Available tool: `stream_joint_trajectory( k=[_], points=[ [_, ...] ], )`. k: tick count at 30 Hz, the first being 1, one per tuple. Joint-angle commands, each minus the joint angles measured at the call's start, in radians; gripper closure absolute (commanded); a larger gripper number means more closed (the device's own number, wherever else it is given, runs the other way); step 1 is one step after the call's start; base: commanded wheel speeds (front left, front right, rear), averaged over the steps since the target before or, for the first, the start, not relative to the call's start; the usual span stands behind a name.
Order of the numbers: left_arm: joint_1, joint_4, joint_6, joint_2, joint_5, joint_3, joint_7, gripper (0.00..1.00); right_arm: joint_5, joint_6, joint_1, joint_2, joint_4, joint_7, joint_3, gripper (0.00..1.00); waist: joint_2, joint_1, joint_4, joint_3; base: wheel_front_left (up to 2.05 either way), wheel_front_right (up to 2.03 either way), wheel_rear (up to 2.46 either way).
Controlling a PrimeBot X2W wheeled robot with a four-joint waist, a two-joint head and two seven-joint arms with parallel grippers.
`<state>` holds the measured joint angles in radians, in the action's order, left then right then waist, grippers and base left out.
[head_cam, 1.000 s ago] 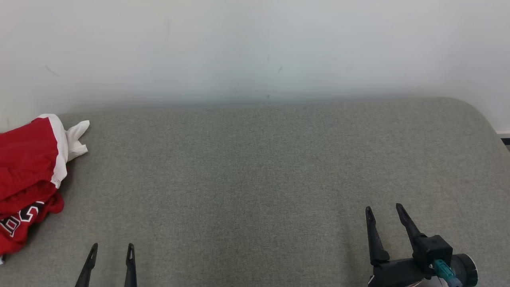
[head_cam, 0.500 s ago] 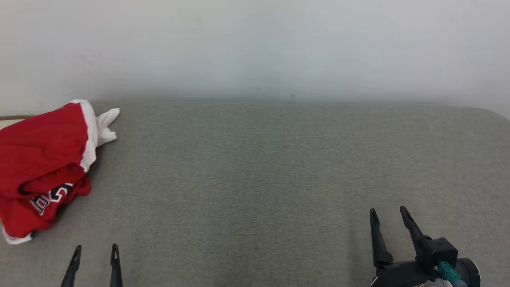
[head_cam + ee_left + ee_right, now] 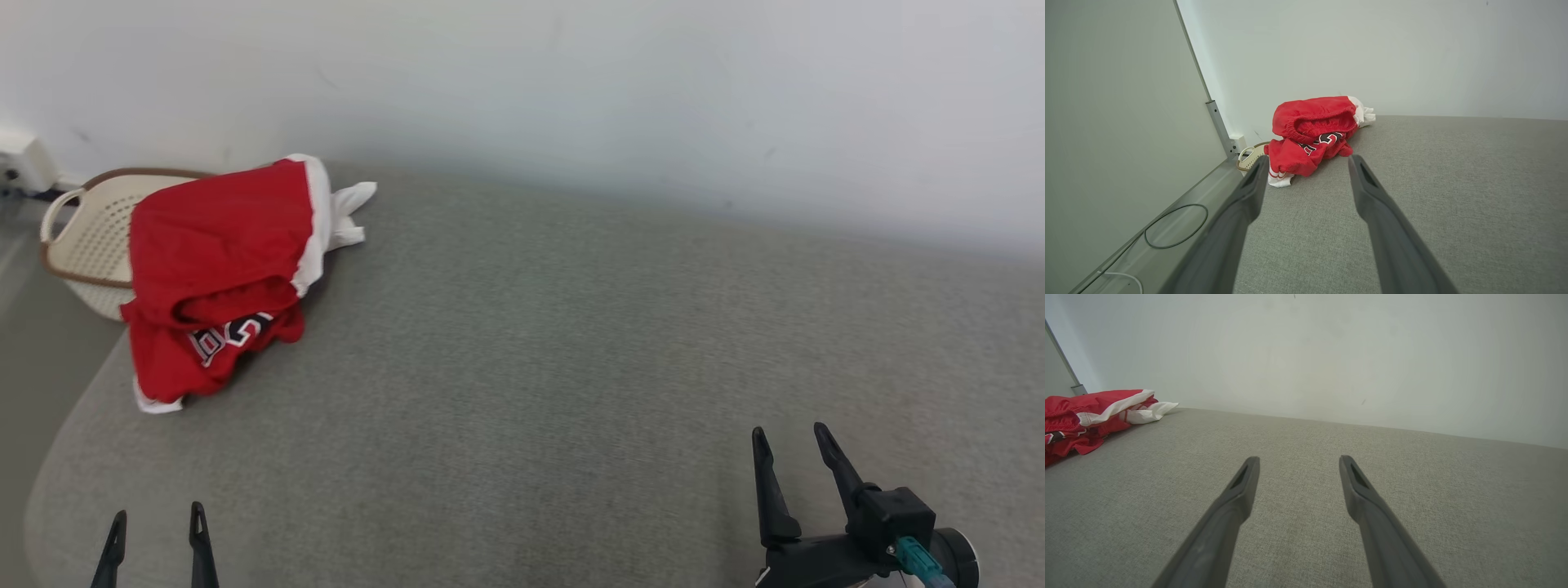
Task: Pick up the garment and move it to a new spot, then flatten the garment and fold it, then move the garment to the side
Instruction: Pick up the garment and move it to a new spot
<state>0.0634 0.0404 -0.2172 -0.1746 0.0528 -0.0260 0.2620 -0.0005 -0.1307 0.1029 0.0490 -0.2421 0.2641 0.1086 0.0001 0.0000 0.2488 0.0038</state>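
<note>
Change: head view has swung left over the last second, so the whole picture has shifted. I record no move of the garment [image 3: 220, 278] on the pad [image 3: 522, 367], and a basket [image 3: 82, 237] has come into frame. Both pincers have kept the same spread.
Left pincer [image 3: 158, 512]: open, fingers well apart, nothing between them. It sits over the pad's near left corner.
Right pincer [image 3: 789, 430]: open and empty, over bare pad. Nothing lies near its fingertips.
Garment: red with white trim and dark lettering, crumpled in a heap. It lies ahead of the left pincer and well apart from it, with no contact. On my left wrist view it sits straight beyond the fingertips. From the right pincer it is far off to the left and further ahead.
Basket: pale, perforated, with a brown rim. It stands beyond the garment as seen from the left pincer, partly hidden by it and off the pad's edge.
Pad: grey fabric under both pincers. No fingertip touches it.
Cable [image 3: 1175, 226]: dark loop on the floor, left of the left pincer.
Wall [image 3: 571, 82]: plain and pale, ahead of both pincers, past the pad's far edge.
</note>
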Motion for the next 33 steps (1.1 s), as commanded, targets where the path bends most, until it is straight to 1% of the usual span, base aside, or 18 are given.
stream_joint_trajectory(
  k=[1,9,15,21,26,31,33],
  points=[
    [0.020,-0.002,-0.001,0.003,0.001,-0.008,0.004,0.00,0.008,0.000,-0.002,0.003,0.008,0.001,0.004,0.00,-0.0001,0.0000,0.073,0.007,0.00,0.00,0.00],
    [0.022,0.003,0.010,0.007,-0.006,-0.021,0.004,0.00,0.023,0.000,-0.012,0.003,0.002,0.001,0.011,0.00,-0.0001,0.0000,0.179,-0.011,0.00,0.00,0.00],
    [0.030,-0.003,0.014,0.003,-0.011,-0.038,0.004,0.00,0.041,0.000,-0.018,0.003,-0.002,0.001,0.029,0.00,-0.0001,0.0000,0.244,-0.028,0.00,0.00,0.00],
    [0.044,0.023,-0.006,0.010,-0.017,-0.065,0.004,0.00,0.051,0.000,0.008,0.003,-0.007,0.001,0.065,0.00,-0.0001,0.0000,0.254,-0.024,0.00,0.00,0.00],
    [0.055,0.034,-0.011,0.014,-0.019,-0.075,0.004,0.00,0.057,0.000,0.018,0.003,-0.016,0.001,0.079,0.00,-0.0001,0.0000,0.257,-0.023,0.00,0.00,0.00],
    [0.065,0.038,-0.006,0.014,-0.018,-0.085,0.004,0.00,0.065,0.000,0.023,0.003,-0.022,0.001,0.090,0.00,-0.0001,0.0000,0.256,-0.027,0.00,0.00,0.00],
    [0.056,0.043,0.003,0.018,-0.015,-0.080,0.004,0.00,0.065,0.000,0.023,0.003,-0.025,0.001,0.092,0.00,-0.0001,0.0000,0.256,-0.029,0.00,0.00,0.00]
  ],
)
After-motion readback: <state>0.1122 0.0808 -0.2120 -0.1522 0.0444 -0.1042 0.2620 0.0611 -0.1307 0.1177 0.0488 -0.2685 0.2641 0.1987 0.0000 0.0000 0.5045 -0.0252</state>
